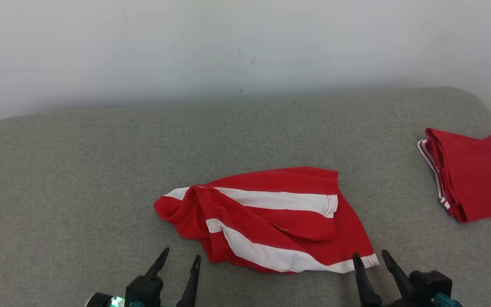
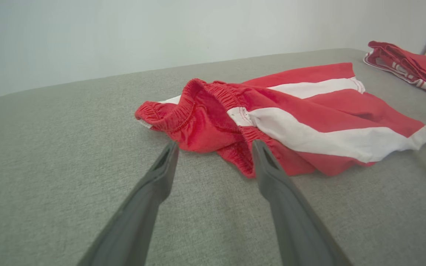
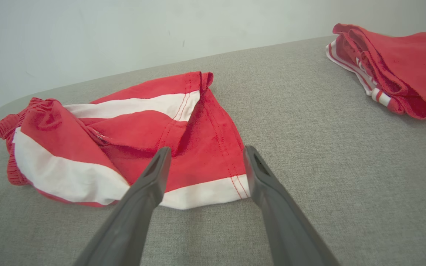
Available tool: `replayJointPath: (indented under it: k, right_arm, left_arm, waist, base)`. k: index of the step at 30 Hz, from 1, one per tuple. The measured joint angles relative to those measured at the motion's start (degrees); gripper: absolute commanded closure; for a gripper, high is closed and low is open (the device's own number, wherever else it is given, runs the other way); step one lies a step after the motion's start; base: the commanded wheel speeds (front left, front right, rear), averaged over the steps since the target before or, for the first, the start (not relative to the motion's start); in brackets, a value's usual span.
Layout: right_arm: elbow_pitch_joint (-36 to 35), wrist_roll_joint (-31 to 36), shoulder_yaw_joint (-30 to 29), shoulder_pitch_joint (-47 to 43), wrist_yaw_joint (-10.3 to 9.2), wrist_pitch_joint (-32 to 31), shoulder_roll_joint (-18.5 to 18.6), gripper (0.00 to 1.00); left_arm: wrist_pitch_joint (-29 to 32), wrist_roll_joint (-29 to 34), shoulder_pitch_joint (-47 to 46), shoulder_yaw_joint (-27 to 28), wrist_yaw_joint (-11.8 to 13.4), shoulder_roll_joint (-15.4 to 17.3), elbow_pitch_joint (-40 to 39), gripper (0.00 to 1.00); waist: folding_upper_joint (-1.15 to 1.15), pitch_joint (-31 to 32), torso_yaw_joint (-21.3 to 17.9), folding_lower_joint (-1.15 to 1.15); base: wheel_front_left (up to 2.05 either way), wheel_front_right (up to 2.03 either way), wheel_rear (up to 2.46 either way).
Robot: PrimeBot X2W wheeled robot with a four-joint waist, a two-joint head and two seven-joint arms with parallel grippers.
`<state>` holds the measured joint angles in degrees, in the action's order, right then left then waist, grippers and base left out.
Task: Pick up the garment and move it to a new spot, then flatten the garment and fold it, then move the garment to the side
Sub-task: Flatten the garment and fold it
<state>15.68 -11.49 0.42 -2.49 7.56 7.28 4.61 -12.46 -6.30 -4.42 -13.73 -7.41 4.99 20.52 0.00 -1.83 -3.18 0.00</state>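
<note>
1. One pair of red-and-white shorts [image 1: 267,217] is found crumpled midway on the grey cushion [image 1: 79,170].
2. The left gripper [image 1: 181,253] and right gripper [image 1: 370,254] are held wide open and empty, just short of the shorts' near edge.
3. No step is judged done: lifting, moving, flattening, folding and setting aside are all left.

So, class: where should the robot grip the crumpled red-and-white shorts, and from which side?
Likely the shorts by two ends, from the near side: the left gripper on the bunched elastic waistband, which stands proud of the grey cushion, and the right gripper on the white-edged leg hem lying just ahead of its open jaws.
</note>
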Motion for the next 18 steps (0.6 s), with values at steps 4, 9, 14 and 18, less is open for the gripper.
replayJointPath:
  k: [4,9,14,18]
  right_arm:
    - [0.3,0.2,1.4,1.8,0.00,-1.4,0.2,0.00]
    - [0.6,0.3,2.3,3.6,0.00,-1.6,0.3,0.00]
    - [1.5,0.0,2.4,4.3,0.00,-0.9,0.4,0.00]
    - [2.4,-0.1,2.2,4.4,0.00,-0.1,0.3,0.00]
  left_arm:
    - [2.6,-1.0,-6.3,-2.0,0.0,0.0,6.1,0.00]
    - [4.6,-3.5,-12.1,-2.2,0.0,-0.3,12.3,0.00]
    - [5.1,-6.5,-16.2,-3.1,0.0,-0.5,15.4,0.00]
    - [5.8,-9.7,-18.4,-5.7,-0.1,-0.4,17.0,0.11]
  waist:
    - [0.00,-1.1,-0.6,0.00]
    - [0.00,-2.6,-1.7,0.00]
    - [0.00,-4.2,-2.7,0.01]
    - [0.01,-5.3,-3.4,0.01]
  base:
    - [0.00,0.00,0.00]
    - [0.00,0.00,0.00]
    - [0.00,0.00,0.00]
    - [0.00,0.00,0.00]
